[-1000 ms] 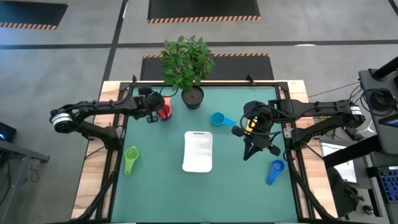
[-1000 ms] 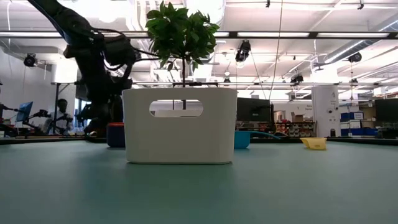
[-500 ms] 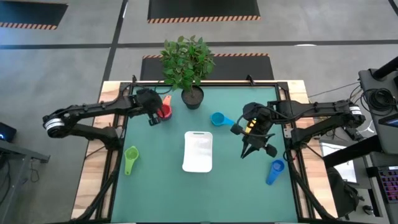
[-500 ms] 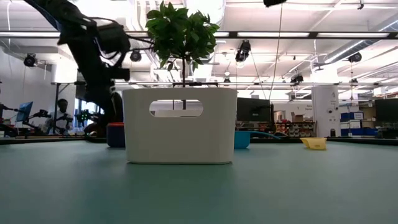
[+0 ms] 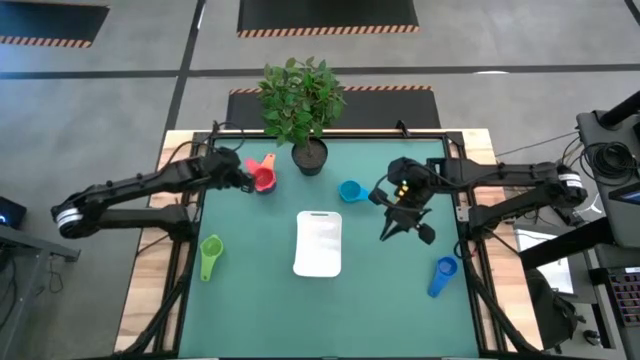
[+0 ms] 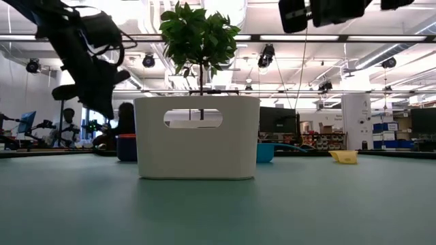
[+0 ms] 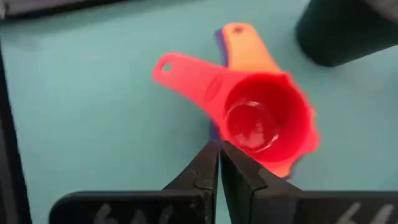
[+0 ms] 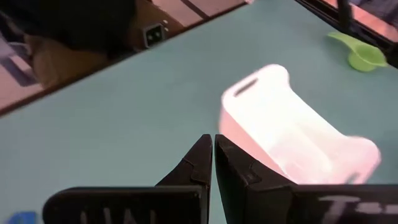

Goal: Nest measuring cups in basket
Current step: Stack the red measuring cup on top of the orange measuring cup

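Note:
A red cup (image 7: 261, 118) sits nested on an orange cup (image 7: 245, 43) and a purple one by the plant pot. My left gripper (image 7: 219, 146) is shut and hangs above the table just left of that stack (image 5: 263, 178). The white basket (image 5: 320, 215) stands mid-table. The teal cup (image 5: 350, 190) lies right of it, the blue cup (image 5: 443, 270) toward the near right and the green cup (image 5: 210, 250) to the left. The yellow cup (image 6: 344, 156) shows in the low view and partly in the high view, under my right arm. My right gripper (image 5: 388, 232) is shut, raised right of the basket (image 8: 292, 130).
A dark plant pot (image 5: 310, 155) with a leafy plant stands at the far edge beside the nested stack. Black rails frame the green mat on the left and right. Open mat lies along the near edge in front of the basket.
My left gripper has turned beside the red cup stack, uncovering more of the stack, which stayed where it was. My right gripper has shifted a little toward the far edge and the basket.

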Action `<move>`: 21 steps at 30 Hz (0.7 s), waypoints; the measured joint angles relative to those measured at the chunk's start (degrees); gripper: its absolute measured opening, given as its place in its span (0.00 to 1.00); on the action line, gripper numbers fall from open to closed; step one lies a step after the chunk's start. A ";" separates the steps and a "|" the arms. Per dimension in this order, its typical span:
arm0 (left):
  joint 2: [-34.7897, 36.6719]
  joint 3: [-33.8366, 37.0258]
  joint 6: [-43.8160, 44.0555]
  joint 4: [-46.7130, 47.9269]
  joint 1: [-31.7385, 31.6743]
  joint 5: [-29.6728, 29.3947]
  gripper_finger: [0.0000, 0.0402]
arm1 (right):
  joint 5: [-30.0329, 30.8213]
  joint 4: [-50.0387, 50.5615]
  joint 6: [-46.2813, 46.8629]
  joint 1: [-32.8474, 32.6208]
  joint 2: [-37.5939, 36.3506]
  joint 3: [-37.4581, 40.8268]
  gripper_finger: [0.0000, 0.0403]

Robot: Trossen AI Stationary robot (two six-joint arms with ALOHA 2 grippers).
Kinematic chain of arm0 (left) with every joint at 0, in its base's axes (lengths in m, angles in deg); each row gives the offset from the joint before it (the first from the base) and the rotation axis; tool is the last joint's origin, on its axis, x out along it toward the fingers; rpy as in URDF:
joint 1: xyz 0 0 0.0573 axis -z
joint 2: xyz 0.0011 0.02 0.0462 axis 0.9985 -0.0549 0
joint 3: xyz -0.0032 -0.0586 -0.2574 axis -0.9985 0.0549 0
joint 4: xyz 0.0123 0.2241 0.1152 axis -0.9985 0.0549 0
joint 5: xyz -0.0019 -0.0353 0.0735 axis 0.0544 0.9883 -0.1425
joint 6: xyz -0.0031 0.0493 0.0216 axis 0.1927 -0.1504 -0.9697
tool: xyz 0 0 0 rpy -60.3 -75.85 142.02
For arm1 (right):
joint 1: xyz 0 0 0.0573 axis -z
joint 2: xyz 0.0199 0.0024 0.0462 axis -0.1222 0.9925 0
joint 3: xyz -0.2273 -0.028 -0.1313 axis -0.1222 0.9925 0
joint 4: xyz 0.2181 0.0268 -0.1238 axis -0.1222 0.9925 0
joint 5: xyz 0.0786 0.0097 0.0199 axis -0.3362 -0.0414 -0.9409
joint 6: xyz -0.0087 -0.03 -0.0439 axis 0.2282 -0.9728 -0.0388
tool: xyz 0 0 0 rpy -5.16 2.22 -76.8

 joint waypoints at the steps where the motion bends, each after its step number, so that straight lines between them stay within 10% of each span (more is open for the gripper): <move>1: -0.45 0.37 0.97 -0.01 -0.30 -0.03 0.00 | 0.00 0.00 -0.83 0.93 0.00 0.16 0.02; 21: -17.45 1.00 -1.14 -13.77 -10.53 -1.34 0.00 | -0.11 0.26 -6.24 5.93 -0.20 2.44 0.02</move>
